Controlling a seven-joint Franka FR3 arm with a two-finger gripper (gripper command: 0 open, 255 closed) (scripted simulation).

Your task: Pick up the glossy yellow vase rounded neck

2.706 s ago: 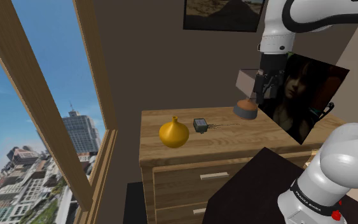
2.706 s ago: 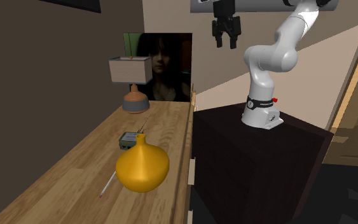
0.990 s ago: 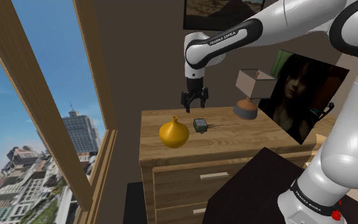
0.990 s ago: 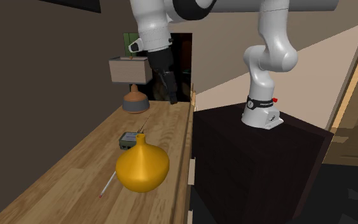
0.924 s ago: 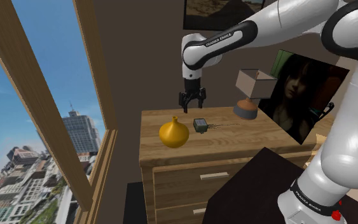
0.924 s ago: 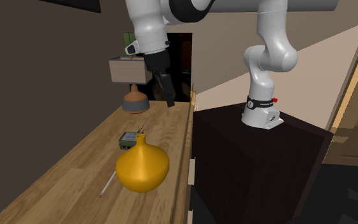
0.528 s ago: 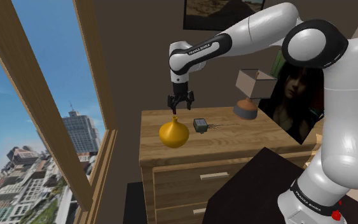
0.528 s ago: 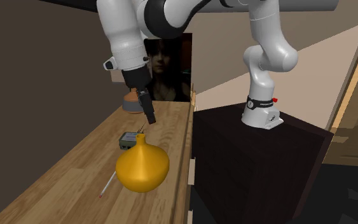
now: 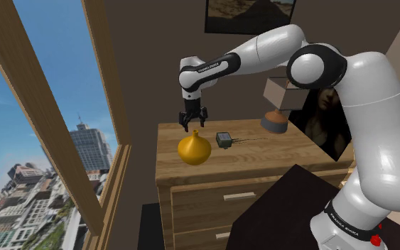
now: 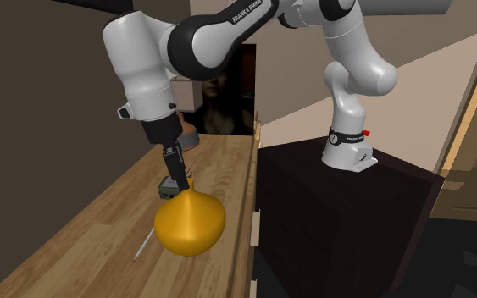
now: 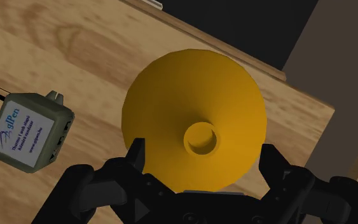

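Wrist view, tool (image 11: 203, 153) open, fingers flanking yellow vase (image 11: 193, 95) neck, lower than a half-second ago, wooden dresser (image 11: 75, 51) beneath

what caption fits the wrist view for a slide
Open fingers straddle the yellow vase from above, a small green box beside it on the wooden top.

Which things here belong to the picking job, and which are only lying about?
Job: yellow vase; claw, open over the vase's neck.
Lying about: small green box; lamp; thin stick; portrait.
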